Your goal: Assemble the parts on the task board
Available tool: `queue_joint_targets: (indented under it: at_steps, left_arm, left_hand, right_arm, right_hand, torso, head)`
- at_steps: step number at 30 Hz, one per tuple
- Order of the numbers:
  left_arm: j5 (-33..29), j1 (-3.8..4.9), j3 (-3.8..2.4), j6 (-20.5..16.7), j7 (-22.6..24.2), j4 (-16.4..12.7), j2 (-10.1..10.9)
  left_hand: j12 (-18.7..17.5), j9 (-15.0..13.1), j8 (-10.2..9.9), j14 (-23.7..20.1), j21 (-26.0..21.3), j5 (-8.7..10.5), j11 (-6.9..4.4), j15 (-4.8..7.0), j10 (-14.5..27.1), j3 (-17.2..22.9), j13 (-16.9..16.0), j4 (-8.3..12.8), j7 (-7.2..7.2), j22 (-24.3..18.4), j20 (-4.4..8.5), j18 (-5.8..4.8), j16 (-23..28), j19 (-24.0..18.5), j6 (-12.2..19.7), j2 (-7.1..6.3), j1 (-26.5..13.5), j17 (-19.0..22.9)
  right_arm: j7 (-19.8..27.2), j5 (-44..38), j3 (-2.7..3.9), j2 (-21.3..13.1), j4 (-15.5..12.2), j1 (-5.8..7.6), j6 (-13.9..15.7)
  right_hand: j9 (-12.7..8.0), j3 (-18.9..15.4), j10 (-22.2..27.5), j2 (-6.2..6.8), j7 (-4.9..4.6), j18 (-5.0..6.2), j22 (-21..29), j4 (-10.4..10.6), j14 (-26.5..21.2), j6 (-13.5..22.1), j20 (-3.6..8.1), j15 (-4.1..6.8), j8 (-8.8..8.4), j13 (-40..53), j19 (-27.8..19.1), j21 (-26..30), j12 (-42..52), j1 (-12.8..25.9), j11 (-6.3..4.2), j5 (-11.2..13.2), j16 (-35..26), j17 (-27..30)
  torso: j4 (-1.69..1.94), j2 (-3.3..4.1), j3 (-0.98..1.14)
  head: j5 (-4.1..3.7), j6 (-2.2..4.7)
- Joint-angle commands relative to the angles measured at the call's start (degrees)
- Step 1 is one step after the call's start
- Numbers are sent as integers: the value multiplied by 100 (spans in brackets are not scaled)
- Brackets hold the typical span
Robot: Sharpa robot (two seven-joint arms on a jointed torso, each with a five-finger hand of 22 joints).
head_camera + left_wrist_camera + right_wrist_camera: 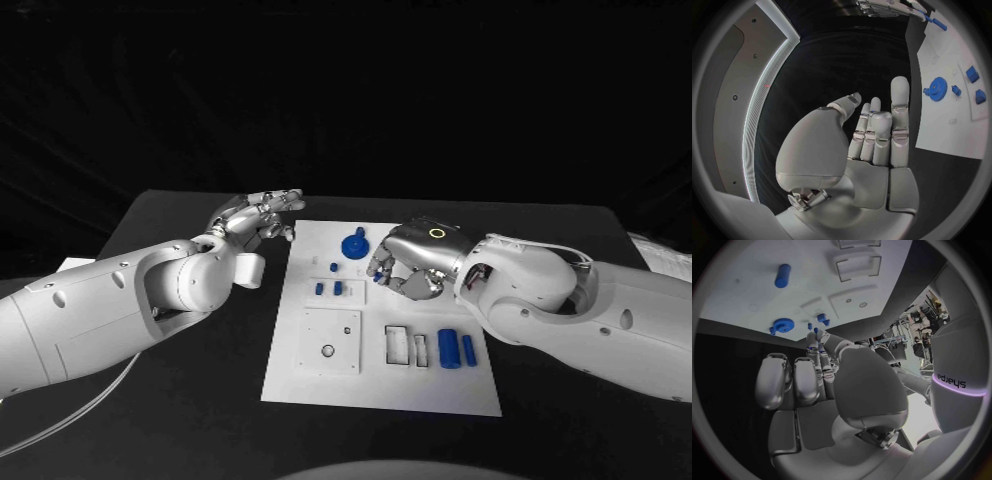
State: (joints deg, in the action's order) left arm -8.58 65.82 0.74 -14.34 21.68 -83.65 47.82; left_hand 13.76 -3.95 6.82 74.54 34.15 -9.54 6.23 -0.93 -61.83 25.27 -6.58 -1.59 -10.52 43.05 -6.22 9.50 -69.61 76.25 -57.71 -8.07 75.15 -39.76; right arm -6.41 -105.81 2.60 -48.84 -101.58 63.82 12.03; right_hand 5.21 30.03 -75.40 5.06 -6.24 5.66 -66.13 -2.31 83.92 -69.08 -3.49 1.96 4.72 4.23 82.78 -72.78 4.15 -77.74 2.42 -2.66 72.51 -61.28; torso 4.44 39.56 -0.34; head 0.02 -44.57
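The white task board (382,385) lies mid-table. On its far part a blue gear (355,243) stands, with small blue pieces (329,288) just nearer; two blue cylinders (457,349) lie at the near right. My right hand (414,262) hovers over the board beside the gear, fingers curled in, thumb and forefinger close together above small blue pieces (812,328); whether they pinch one is unclear. My left hand (261,219) is off the board's far left corner, fingers straight and holding nothing (876,135). The gear (934,90) and the board (948,130) appear beyond it.
Recessed slots (405,345) and a square plate with a hole (330,340) take up the board's near half. A cylinder (782,276) and the gear (783,324) lie beyond my right fingers. Black table surrounds the board; a pale object (658,252) sits at the right edge.
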Motion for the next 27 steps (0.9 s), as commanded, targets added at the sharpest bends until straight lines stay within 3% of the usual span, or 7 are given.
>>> queue_joint_targets:
  at_steps: [1, 9, 17, 27]
  left_arm:
    - [-22, -4, -3, 72, 14, -19, -9]
    - [-22, -4, -3, 89, 11, -45, -3]
    - [-22, -5, -3, 112, 5, -77, -7]
    - [-20, -5, -3, 133, -3, -85, -12]
  left_hand:
    - [21, 10, 20, -41, -33, -21, 4, -13, 44, -3, -7, 22, -13, -5, -10, 61, 14, -34, 44, 15, 35, 5]
    - [21, 10, 20, -41, -33, -21, 4, -13, 44, -3, -7, 22, -13, -5, -10, 61, 14, -34, 44, 15, 35, 5]
    - [33, 10, 21, -49, -46, -22, 7, -17, 62, -9, -9, 26, -16, -14, -12, 63, 17, -41, 54, 14, 35, 18]
    - [33, 10, 21, -49, -46, -22, 7, -17, 62, -9, -9, 26, -16, -14, -12, 63, 17, -41, 54, 14, 35, 18]
  right_arm:
    - [130, -1, -11, 158, 33, -126, -71]
    - [273, -146, -29, 522, 244, -469, -86]
    - [378, -175, -53, 774, 489, -685, -136]
    - [426, -131, -73, 878, 614, -774, -217]
  right_hand:
    - [36, 22, 16, 0, -13, -80, 3, -20, 230, -55, 5, 37, 11, -6, 12, -26, -42, 5, -2, -21, 27, 4]
    - [37, 31, 29, 1, -26, -78, 1, -35, 229, -42, 8, 31, -2, -10, 4, -32, -51, -10, 6, -25, 40, -3]
    - [38, 34, 34, 2, -31, -77, 0, -43, 227, -37, 8, 29, -7, -11, 0, -34, -53, -16, 11, -27, 40, 3]
    - [39, 33, 41, 3, -36, -76, 4, -47, 226, -32, 8, 26, -12, -12, -5, -33, -56, -16, 15, -29, 41, 6]
  torso:
    - [-5, 7, 0]
    - [-14, 8, 4]
    - [-5, 8, 3]
    - [-18, 0, 5]
  head:
    - [174, -66]
    - [365, -152]
    - [434, -220]
    - [471, -265]
